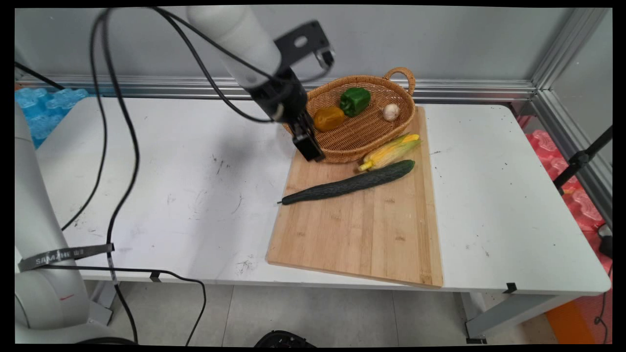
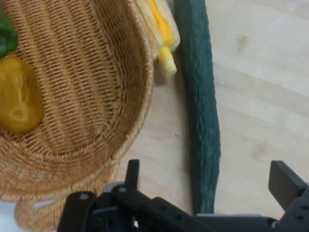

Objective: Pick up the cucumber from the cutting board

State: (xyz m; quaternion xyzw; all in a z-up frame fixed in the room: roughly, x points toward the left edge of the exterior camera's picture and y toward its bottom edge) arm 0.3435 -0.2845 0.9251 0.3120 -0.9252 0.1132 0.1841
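My black gripper [image 1: 309, 145] hangs open over the near left rim of a woven basket [image 1: 364, 134], above the top edge of a wooden cutting board [image 1: 357, 230]. In the hand view the gripper [image 2: 208, 181] has nothing between its fingers [image 2: 285, 183]. Below it lie the basket's rim [image 2: 142, 92] and a long dark cucumber [image 2: 202, 111]. The cucumber [image 1: 349, 183] lies slantwise across the board. An ear of corn [image 1: 390, 152] rests just behind it, and its tip [image 2: 163, 34] shows in the hand view. The basket holds a yellow pepper [image 1: 328, 118] [image 2: 17, 101], a green pepper [image 1: 355, 100] [image 2: 6, 31] and a small white bulb [image 1: 391, 112].
The white table [image 1: 186, 195] stretches to the left of the board. Black cables [image 1: 122, 161] hang from the arm over the table's left side. An aluminium rail [image 1: 440, 90] runs along the wall behind the basket.
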